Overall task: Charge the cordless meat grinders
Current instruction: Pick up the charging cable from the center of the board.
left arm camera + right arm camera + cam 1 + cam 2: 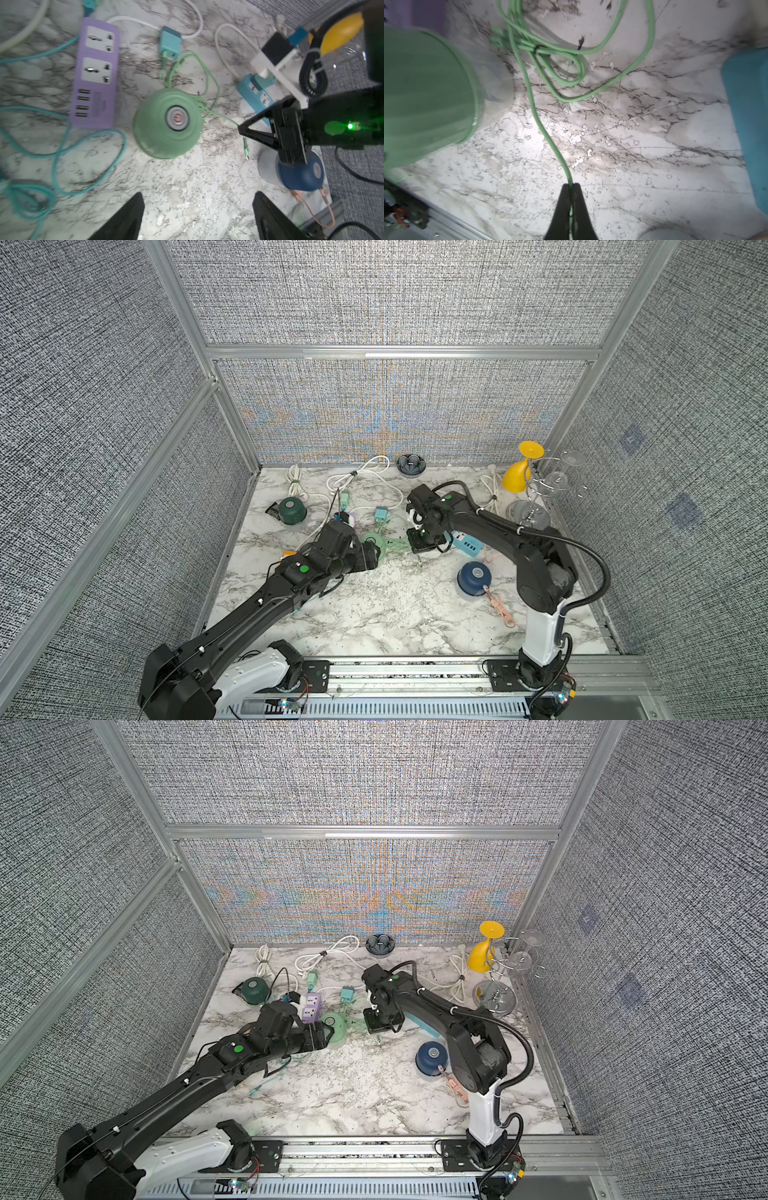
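Three cordless meat grinders stand on the marble table (395,614). The dark green grinder (293,510) is at the far left, well apart from both arms. The mint green grinder (166,128) is mid-table, just beside the purple power strip (95,72). The navy blue grinder (475,576) is near the right arm, with a pink cable (498,608) at its base. Two power strips show plainly: the purple one and a blue power strip (467,545) partly hidden under the right arm. An orange corner (286,554) peeps from behind the left arm. The right gripper (571,185) is pinched tight on the mint green cable (544,128), which loops back to a teal adapter (169,43); its plug end (246,150) dangles free. The left gripper (197,203) hangs with fingers apart, holding nothing, the mint green grinder ahead of it. A teal cable (62,145) lies coiled beside the purple strip. One petal-patterned dish (411,465) sits at the back wall, and one yellow glass (519,472) hangs on a wire rack (494,994) in the far right corner.
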{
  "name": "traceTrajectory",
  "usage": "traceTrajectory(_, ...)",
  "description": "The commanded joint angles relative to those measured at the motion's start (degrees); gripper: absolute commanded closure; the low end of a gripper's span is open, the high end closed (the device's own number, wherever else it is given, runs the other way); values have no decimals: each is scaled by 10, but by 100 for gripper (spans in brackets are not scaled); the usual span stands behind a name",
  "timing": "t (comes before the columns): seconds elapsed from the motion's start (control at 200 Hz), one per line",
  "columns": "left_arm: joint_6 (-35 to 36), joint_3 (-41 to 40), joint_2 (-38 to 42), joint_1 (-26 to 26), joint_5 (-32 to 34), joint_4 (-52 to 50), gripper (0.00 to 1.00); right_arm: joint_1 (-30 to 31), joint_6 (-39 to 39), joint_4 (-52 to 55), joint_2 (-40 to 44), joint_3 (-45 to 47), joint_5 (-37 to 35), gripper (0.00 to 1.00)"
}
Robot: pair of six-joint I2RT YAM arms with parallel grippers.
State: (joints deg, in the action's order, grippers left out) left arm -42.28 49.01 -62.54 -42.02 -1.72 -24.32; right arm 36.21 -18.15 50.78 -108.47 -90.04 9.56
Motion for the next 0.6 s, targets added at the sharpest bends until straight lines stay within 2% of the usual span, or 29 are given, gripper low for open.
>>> traceTrajectory(0.0,14,28,-30,-40,7,55,16,-12,-48,8,32,-6,37,100)
traceTrajectory(0.21,6,46,-105,-65,-10,116,17,-16,-117,-16,65,-11,76,100)
traceTrajectory(0.395,18,66,-154,-78,-5,129,26,-15,-180,-82,83,22,120,100)
traceTrajectory(0.595,31,94,-199,-83,-12,131,37,-14,-209,-113,89,33,138,100)
